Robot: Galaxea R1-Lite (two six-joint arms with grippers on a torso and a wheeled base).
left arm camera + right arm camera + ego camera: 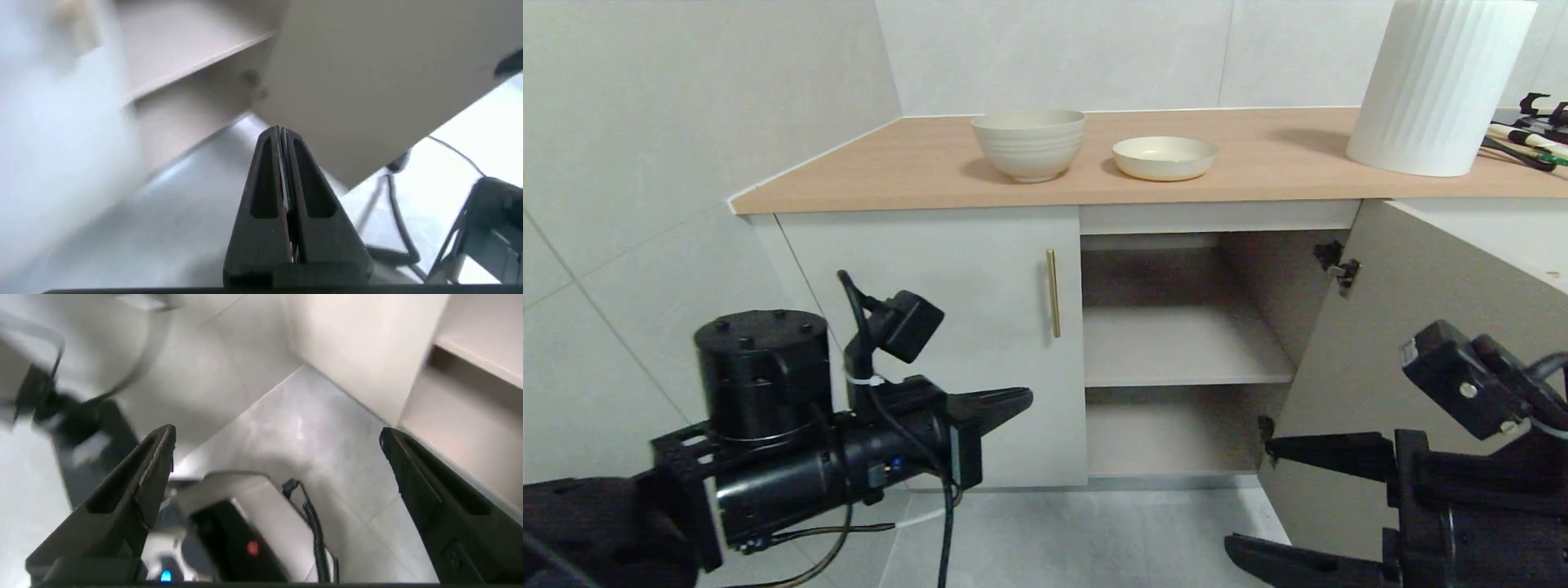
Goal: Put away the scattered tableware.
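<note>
Left pincer (1021, 398) pressed together, right pincer (1252, 498) spread apart, before open cabinet (1176, 343).

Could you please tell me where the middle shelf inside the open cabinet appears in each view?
Head view: the shelf sits centre, inside the cabinet, under the counter.
Left wrist view: the shelf lies beyond the left gripper, beside the open door.
Right wrist view: the shelf is above the floor.
Shared landmark: the grey floor.
</note>
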